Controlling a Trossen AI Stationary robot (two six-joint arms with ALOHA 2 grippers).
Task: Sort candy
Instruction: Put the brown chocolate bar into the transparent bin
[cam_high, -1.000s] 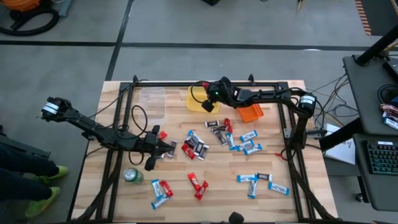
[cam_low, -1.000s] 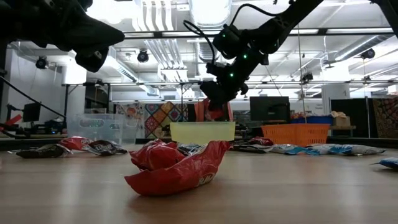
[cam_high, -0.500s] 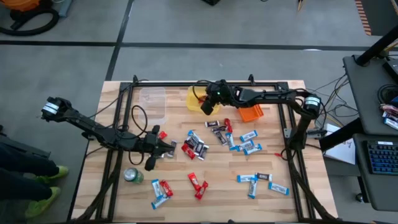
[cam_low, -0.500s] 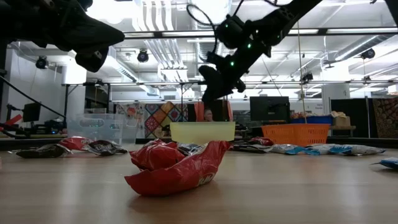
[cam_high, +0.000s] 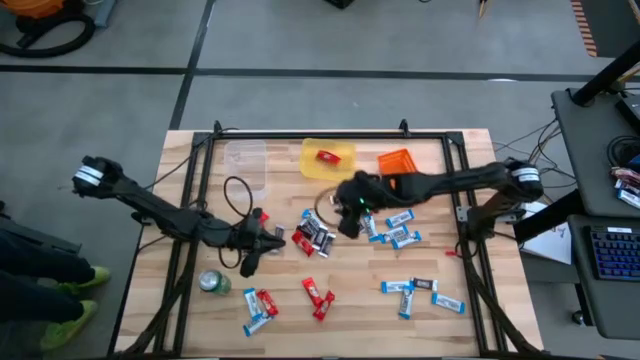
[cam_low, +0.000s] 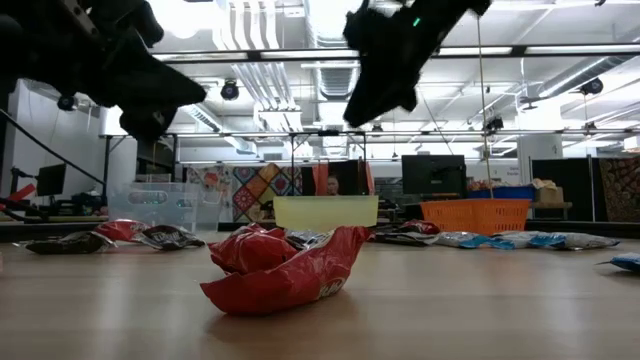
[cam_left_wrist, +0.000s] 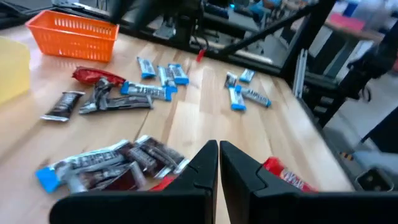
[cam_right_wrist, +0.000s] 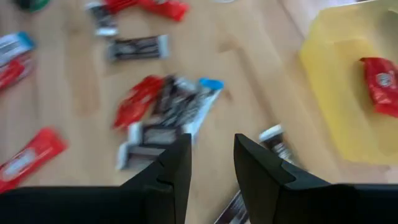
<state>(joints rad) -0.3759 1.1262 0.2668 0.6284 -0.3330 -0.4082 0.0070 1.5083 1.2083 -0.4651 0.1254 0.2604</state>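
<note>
Sorted: one red candy (cam_high: 327, 156) in the yellow bin (cam_high: 309, 161). Unsorted: roughly two dozen bars scattered on the worktop (cam_high: 500, 220). Right pincer (cam_high: 346, 222) parted, empty; left pincer (cam_high: 256, 250) closed, empty.

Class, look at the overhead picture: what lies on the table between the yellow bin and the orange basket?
Nothing: in the high view, bare wood separates the yellow bin from the orange basket.

Red, blue and dark wrapped candy (cam_high: 318, 236) lies scattered flat across the table.
</note>
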